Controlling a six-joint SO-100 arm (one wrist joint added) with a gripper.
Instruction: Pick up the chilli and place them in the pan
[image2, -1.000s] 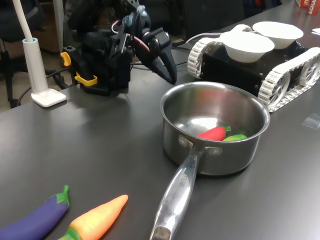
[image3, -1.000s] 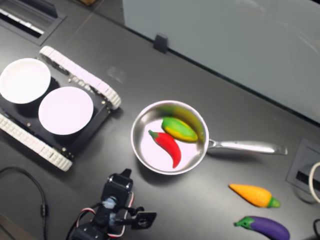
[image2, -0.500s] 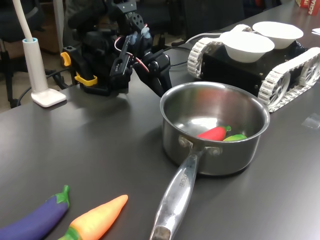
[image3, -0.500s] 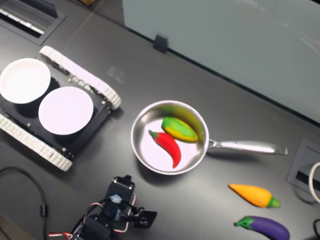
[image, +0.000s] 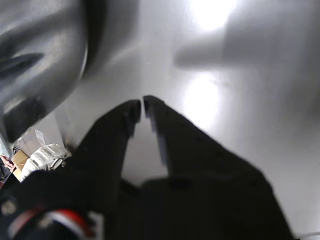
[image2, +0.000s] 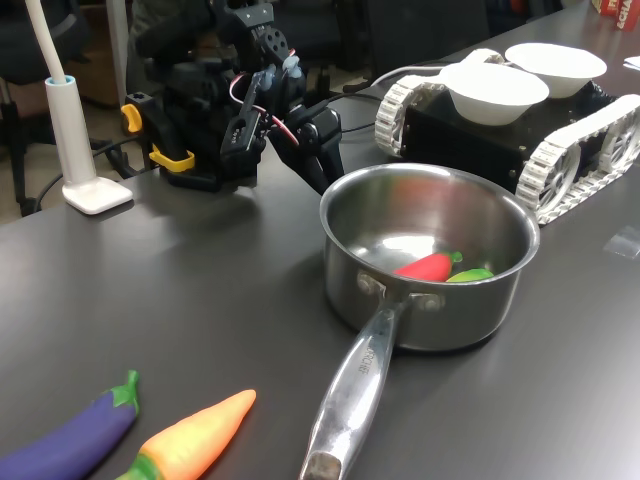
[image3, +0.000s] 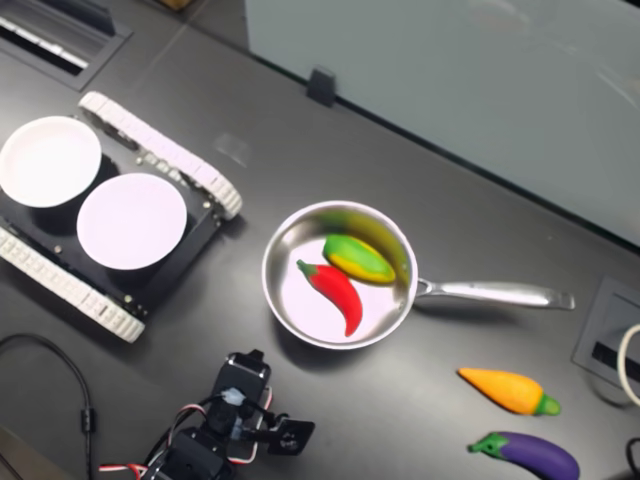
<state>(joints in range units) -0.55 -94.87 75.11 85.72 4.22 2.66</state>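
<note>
While the chilli (image3: 334, 292) lies in the pan (image3: 290, 317), the gripper (image: 139, 103) hangs outside.

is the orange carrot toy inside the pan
No, in the second exterior view the orange carrot toy lies on the table outside the pan, below its handle; the pan holds the chilli.

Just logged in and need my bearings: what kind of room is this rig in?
Likely an office or robotics lab, not a kitchen: a dark desk with cable grommets, a tracked robot chassis carrying white bowls, and toy vegetables beside the pan.
</note>
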